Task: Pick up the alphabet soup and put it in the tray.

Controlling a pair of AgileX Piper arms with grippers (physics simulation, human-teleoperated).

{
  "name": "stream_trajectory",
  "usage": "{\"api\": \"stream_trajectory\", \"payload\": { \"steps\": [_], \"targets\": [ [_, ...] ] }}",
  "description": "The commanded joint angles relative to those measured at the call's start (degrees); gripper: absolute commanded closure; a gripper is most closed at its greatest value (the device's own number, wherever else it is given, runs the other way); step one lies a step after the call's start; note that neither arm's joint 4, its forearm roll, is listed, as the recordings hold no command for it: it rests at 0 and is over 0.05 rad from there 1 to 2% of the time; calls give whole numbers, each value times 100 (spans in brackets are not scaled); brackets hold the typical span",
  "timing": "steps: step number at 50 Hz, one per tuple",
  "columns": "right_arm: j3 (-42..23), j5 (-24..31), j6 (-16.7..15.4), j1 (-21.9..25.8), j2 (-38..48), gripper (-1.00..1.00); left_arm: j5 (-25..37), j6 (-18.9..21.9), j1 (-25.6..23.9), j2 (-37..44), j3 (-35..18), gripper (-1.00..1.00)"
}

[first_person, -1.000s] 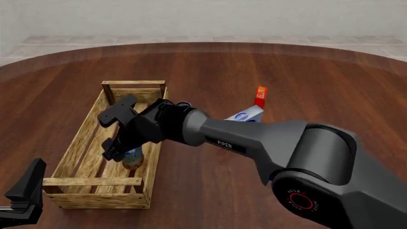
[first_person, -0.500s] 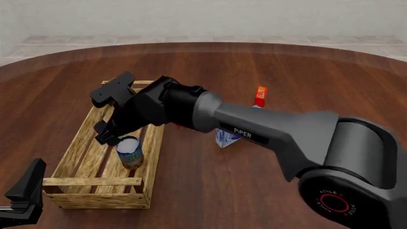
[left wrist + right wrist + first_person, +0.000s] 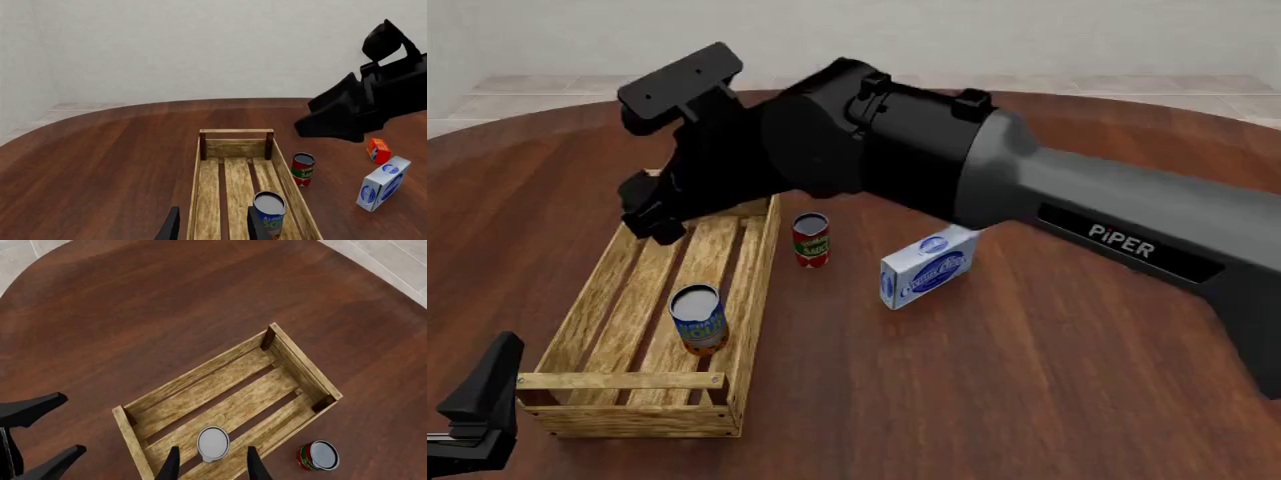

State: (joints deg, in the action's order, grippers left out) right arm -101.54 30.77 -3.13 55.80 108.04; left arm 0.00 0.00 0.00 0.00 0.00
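A: In the left wrist view, what is shown?

B: The alphabet soup [image 3: 269, 215] is seen standing upright on the slats inside the tray [image 3: 235, 147], near its right plank. The left gripper [image 3: 212, 226] is seen with its fingers parted and nothing between them. The red-and-green can [image 3: 302, 169] stands just outside the tray, with the white-and-blue carton [image 3: 382, 183] and an orange box [image 3: 378, 150] further off from it.

A: And from the front?

B: A second ago the soup was held low in the tray by the right gripper [image 3: 667, 150]; now it has been released and the gripper has been lifted well above the tray's far end. The placement is judged done. The right arm is stretched across the table, wrist tilted down toward the tray.

A: The right wrist view?

B: The soup's silver top [image 3: 213, 442] is seen from above, inside the tray, between two open, empty fingertips [image 3: 173, 466]. Only retraction is judged to remain.
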Motion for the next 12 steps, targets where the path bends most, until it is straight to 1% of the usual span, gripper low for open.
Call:
{"api": "stream_trajectory", "payload": {
  "steps": [1,7,9,10,11,12],
  "targets": [
    [717,-151,1,-14,-1015,-100,0,0,0,0,0,-100],
    [1322,-287,6,-167,-1754,-100,0,0,0,0,0,-100],
    [1412,-302,0,-178,-1851,-100,0,0,0,0,0,-100],
    [1620,-345,27,-240,-2088,-100,0,0,0,0,0,-100],
    [1626,-347,27,-240,-2091,-100,0,0,0,0,0,-100],
    [1845,-391,42,-290,-2345,-100,0,0,0,0,0,-100]
  ]
}}
